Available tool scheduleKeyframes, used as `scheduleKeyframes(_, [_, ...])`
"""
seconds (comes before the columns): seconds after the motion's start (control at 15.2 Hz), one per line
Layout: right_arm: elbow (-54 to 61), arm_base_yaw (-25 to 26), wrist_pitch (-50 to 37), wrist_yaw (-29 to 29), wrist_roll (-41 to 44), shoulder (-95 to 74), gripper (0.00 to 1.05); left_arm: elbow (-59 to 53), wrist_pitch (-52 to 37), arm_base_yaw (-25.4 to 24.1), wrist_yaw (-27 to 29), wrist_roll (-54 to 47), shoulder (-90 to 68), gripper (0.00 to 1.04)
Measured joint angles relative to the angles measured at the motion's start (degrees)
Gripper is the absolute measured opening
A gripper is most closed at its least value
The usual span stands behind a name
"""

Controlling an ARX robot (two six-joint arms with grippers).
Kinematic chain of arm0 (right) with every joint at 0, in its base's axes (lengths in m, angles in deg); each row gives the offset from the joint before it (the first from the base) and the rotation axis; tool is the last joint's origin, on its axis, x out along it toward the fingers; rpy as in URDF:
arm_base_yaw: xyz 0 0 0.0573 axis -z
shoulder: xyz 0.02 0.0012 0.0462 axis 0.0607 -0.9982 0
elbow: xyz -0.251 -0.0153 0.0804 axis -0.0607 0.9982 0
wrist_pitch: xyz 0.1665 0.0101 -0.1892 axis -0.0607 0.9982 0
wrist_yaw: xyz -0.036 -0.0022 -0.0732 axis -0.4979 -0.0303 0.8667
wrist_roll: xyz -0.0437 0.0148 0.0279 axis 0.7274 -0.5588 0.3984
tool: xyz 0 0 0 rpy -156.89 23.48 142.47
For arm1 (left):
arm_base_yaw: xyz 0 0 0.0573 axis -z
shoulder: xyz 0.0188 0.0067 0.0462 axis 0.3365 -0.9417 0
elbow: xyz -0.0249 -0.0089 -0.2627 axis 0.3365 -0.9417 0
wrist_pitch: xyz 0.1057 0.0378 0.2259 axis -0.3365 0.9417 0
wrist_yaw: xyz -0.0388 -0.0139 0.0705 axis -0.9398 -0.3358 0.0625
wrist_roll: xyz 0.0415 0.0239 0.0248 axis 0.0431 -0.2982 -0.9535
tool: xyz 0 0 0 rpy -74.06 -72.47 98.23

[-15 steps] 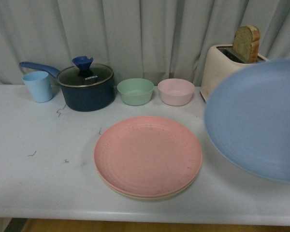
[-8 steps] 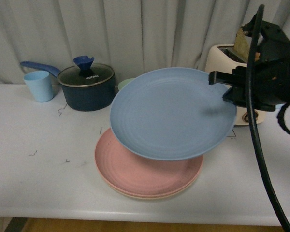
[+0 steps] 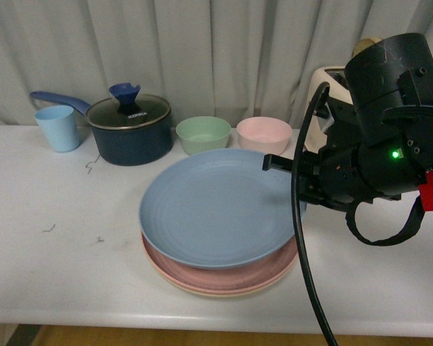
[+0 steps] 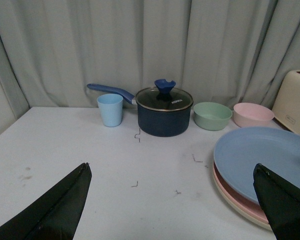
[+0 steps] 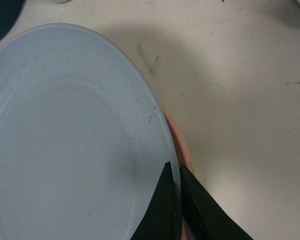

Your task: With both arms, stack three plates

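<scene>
The light blue plate [image 3: 216, 209] lies over the pink plate [image 3: 224, 274], which sits on the cream-beige plate [image 3: 202, 288], mid-table. My right gripper [image 3: 274, 163] is shut on the blue plate's far right rim; in the right wrist view its jaws [image 5: 175, 167] pinch the rim of the blue plate [image 5: 70, 140], with the pink plate's edge [image 5: 182, 145] just beyond. The black right arm [image 3: 382, 144] hangs over the table's right side. My left gripper [image 4: 170, 170] is open and empty above the table, left of the stack [image 4: 260, 155].
At the back stand a light blue cup [image 3: 56, 128], a dark blue lidded pot [image 3: 128, 130], a green bowl [image 3: 202, 135], a pink bowl [image 3: 264, 135] and a cream toaster [image 3: 319, 86] partly behind the right arm. A thick black cable [image 3: 307, 267] hangs in front.
The blue plate came in from the right, tilted, and is now held lower, still tilted, over the pink plate. The right arm followed it in and lower.
</scene>
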Motion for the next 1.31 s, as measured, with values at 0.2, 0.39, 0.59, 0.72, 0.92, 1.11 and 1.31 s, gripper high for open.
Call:
scheduleKeyframes(0.2, [-0.31,-0.11,0.07,0.37,-1.22,-1.42,0.03,0.00,-0.02,0.00,0.00,0.00,0.00,0.98])
scheduleKeyframes(0.39, [-0.28,-0.57,2.10,-1.09,-3.69,-1.95,0.03,0.00,-0.02,0.00,0.00,0.00,0.00,0.98])
scheduleKeyframes(0.59, [1.97,-0.72,1.05,-1.79,-5.84,-0.44,0.24,0.00,0.00,0.00,0.00,0.00,0.00,0.98])
scheduleKeyframes(0.72, [6.08,-0.55,-1.68,-1.86,-6.99,5.25,0.46,0.00,-0.02,0.00,0.00,0.00,-0.02,0.98])
scheduleKeyframes(0.92, [13.97,-0.61,-27.36,8.59,-1.44,13.35,0.61,0.00,-0.02,0.00,-0.04,-0.02,0.00,0.98])
scheduleKeyframes(1.11, [35.41,3.69,-55.71,18.21,18.43,19.50,0.24,0.00,0.02,-0.04,0.02,0.00,0.00,0.98])
scheduleKeyframes(1.31, [45.48,6.82,-59.19,14.75,22.60,31.87,0.02,0.00,0.00,-0.04,0.04,0.00,0.00,0.98])
